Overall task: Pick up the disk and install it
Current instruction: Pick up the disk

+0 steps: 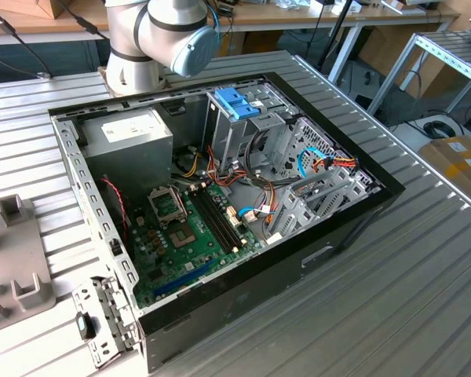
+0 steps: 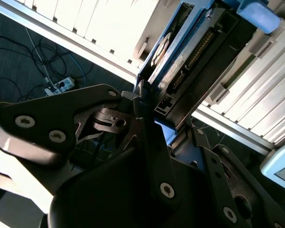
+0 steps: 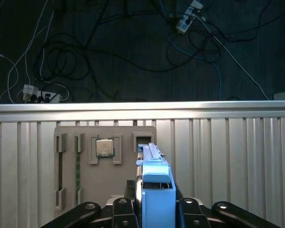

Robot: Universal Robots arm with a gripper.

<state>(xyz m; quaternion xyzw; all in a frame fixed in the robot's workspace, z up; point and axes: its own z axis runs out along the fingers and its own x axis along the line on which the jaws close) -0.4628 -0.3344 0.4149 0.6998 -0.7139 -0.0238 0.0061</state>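
Above grey tray [image 3: 85, 185] | gripper [image 3: 154, 211] clamped on disk [image 3: 154, 183]; tray holds chip [image 3: 104, 147] | computer case [image 1: 259, 283] holds motherboard [image 1: 180, 239]

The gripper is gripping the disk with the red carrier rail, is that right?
Not quite. The first wrist view shows the gripper gripping the disk, but its carrier rail is light blue, not red.

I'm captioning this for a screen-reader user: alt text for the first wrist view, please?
The gripper holds the disk edge-on in its light-blue carrier, above a ribbed metal table. On the table lies a grey fixture plate with a square chip seated in it; beyond the table's edge, cables trail over a dark floor.
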